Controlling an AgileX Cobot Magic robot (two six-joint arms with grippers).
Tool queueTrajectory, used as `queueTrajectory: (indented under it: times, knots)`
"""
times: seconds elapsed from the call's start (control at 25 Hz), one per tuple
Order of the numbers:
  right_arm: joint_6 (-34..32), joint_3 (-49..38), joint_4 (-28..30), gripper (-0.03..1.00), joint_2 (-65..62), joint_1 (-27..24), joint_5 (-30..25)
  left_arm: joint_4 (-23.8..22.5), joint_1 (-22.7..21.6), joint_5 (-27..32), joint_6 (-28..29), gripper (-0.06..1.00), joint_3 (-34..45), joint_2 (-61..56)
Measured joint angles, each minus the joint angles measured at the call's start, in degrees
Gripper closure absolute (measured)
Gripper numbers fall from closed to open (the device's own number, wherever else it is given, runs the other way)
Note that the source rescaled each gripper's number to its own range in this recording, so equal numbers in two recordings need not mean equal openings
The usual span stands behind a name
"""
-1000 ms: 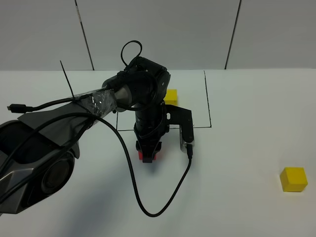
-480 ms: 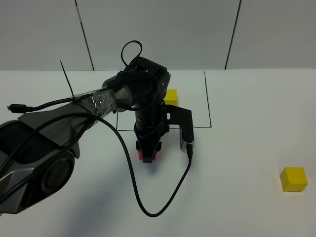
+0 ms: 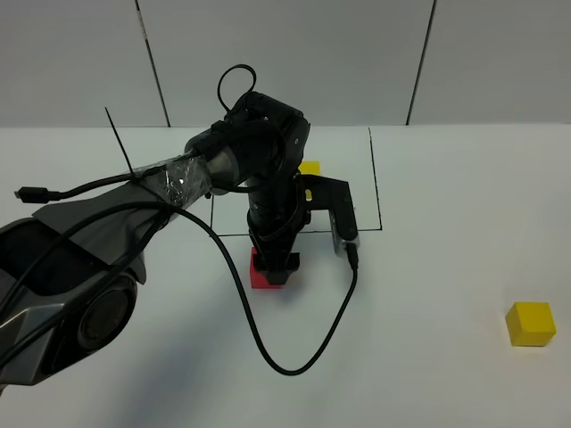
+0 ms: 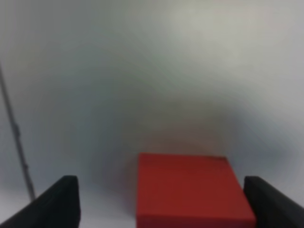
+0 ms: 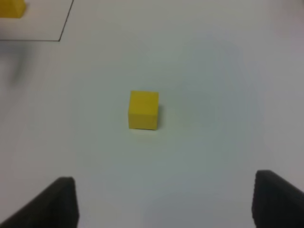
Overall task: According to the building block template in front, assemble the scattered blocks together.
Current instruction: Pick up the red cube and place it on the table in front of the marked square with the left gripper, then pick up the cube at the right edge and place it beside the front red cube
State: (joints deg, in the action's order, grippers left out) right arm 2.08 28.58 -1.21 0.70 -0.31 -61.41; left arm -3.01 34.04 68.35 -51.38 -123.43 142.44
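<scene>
Fingers (image 4: 61, 204) of the left gripper (image 4: 164, 211) stand spread wide, pointing down at the white table (image 4: 142, 71), and the red block (image 4: 190, 190) sits on the table between them. There is a clear gap on one side of it. On the other side the block's edge comes right up to the dark finger (whether they touch I cannot tell). Seen from the high camera, this gripper hangs right over the block and hides most of it, with a black cable (image 3: 299, 361) looping from the wrist across the table. Beyond the arm, inside the black outline (image 3: 377, 178), the template yellow block (image 3: 310, 167) peeks out.

The right gripper (image 5: 168, 204) is open just as wide and holds nothing. Ahead of it, well apart from its fingertips, the loose yellow block (image 5: 143, 110) rests alone on the table. Farther on, past the outline's corner, lies the template yellow block again.
</scene>
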Motion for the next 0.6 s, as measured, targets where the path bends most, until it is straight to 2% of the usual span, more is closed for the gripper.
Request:
queueTrajectory:
  times: [0.08, 0.16, 0.32, 0.4, 0.6]
  knots:
    - [0.00, 0.00, 0.00, 0.42, 0.00, 0.00, 0.00, -0.05, 0.00, 0.00, 2.26, 0.01, -1.70, -0.38]
    - [0.00, 0.00, 0.00, 0.42, 0.00, 0.00, 0.00, -0.21, 0.21, 0.05, 4.08, -0.05, -2.22, -1.66]
    - [0.00, 0.00, 0.00, 0.42, 0.00, 0.00, 0.00, -0.35, 0.79, 0.11, 10.85, -0.05, -2.27, -5.95]
    - [0.00, 0.00, 0.00, 0.42, 0.00, 0.00, 0.00, -0.28, 0.45, 0.12, 16.01, -0.05, -2.45, -8.14]
    - [0.00, 0.00, 0.00, 0.42, 0.00, 0.00, 0.00, 0.07, -4.37, 0.12, 26.81, -0.02, -1.85, -12.99]
